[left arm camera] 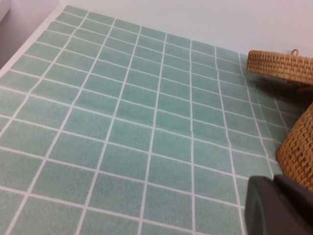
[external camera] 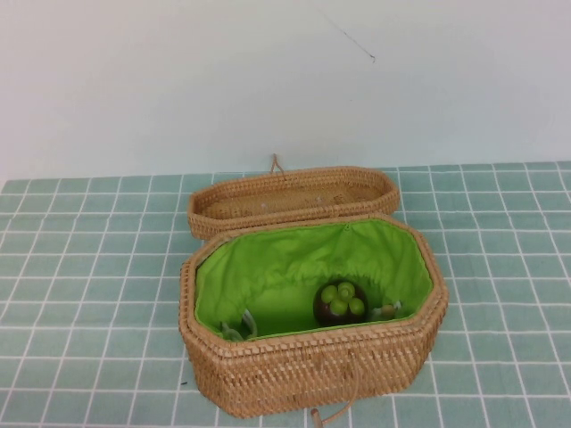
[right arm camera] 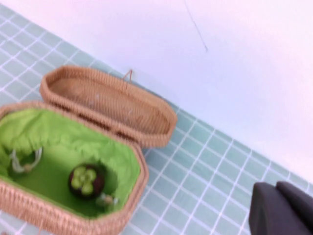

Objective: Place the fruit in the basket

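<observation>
Left end effector (left arm camera: 279,205): only a dark corner of it is seen in the left wrist view, just beside the basket's woven wall; it is closed.
Right end effector (right arm camera: 281,208): a dark part is seen at the edge of the right wrist view, over the tiled surface and well apart from the basket; it is closed too.
Basket (external camera: 303,361): set near the front edge of the surface (external camera: 89,267), with its green lining exposed.
Fruit (external camera: 341,301): found inside the basket on the lining, right of centre, green lobes upward; it is touched by neither end effector.
Lid (external camera: 294,198): laid open behind the basket, hollow side up, a cord loop at its far rim.
Open room: bare green tiles are seen left and right of the basket, up to the pale wall (external camera: 285,80).
</observation>
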